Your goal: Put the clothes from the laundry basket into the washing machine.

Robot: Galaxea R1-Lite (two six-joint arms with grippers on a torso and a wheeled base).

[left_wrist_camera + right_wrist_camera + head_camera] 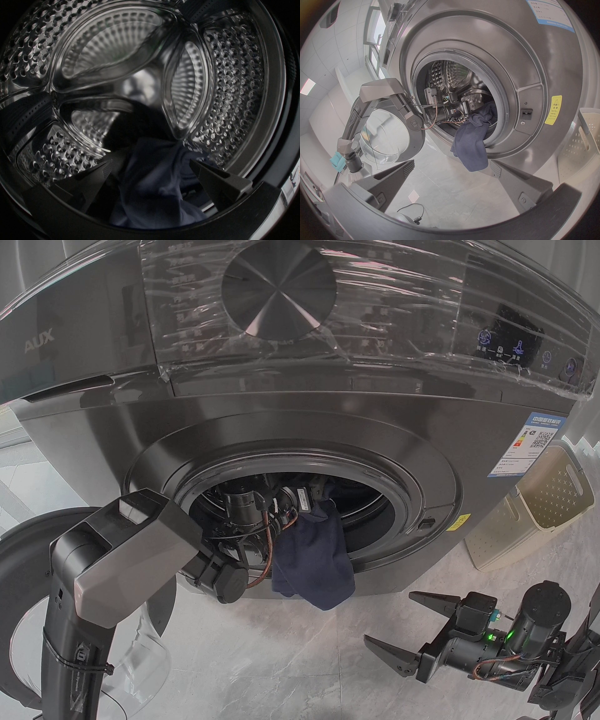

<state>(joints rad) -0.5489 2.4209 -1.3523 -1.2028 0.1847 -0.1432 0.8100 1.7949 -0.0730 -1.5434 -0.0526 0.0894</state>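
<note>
the left gripper [150, 162] is sitting inside the drum [231, 62] of the washing machine [375, 427], having gone in through the round front opening. its fingers are spread wide and are gripping nothing. a dark blue garment [315, 559] is lying between those fingers without being pinched. part of it is resting on the bottom of the drum, and the rest is hanging out over the front rim of the opening and down the machine's face. the right gripper [390, 618] is hovering low over the floor [281, 665] in front of the machine, to the right of the garment and well apart from it, with its fingers wide open and empty. the machine's door [25, 590] is standing open on the left. a cream laundry basket [550, 502] is standing on the floor just beside the machine's right side.
</note>
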